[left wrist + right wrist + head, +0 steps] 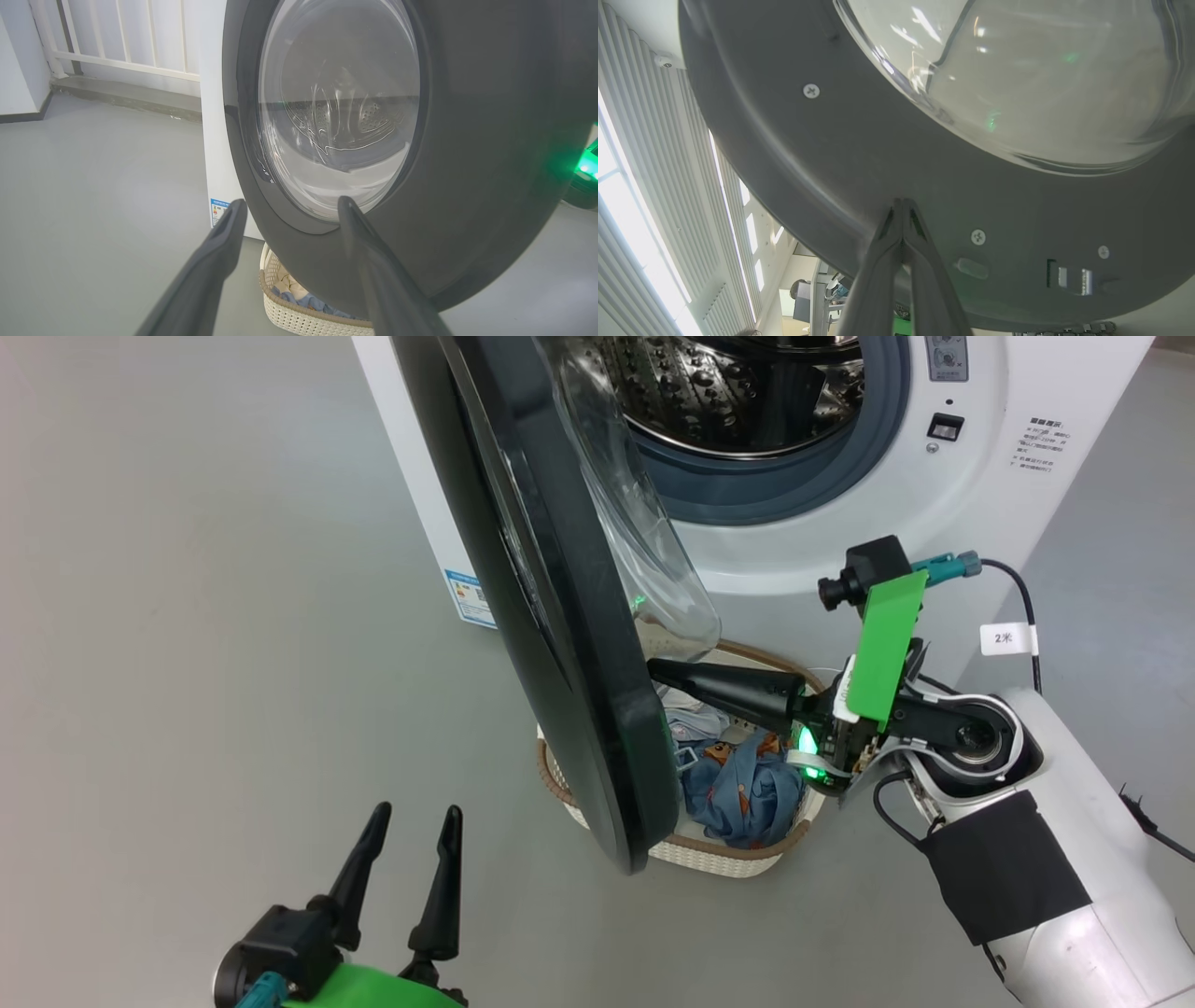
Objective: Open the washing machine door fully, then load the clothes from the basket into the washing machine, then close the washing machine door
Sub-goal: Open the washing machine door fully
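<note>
Washing machine (822, 537): white, drum (728, 392) exposed;
Door (560, 644): black-ringed, standing half open;
Basket (719, 859): on floor (187, 616) below drum, partly screened by door, clothes (747, 784) inside;
Right pincer (656, 670): closed, empty, tips against door's inner face;
Left pincer (417, 812): spread wide, empty, clear of door

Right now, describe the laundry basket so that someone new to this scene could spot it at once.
Start at the big white washing machine; its round black-ringed door hangs open. On the floor below the drum opening, partly behind the door's lower edge, sits the basket. Cream perforated walls, a brown woven-look rim and blue printed clothes inside set it apart.
</note>
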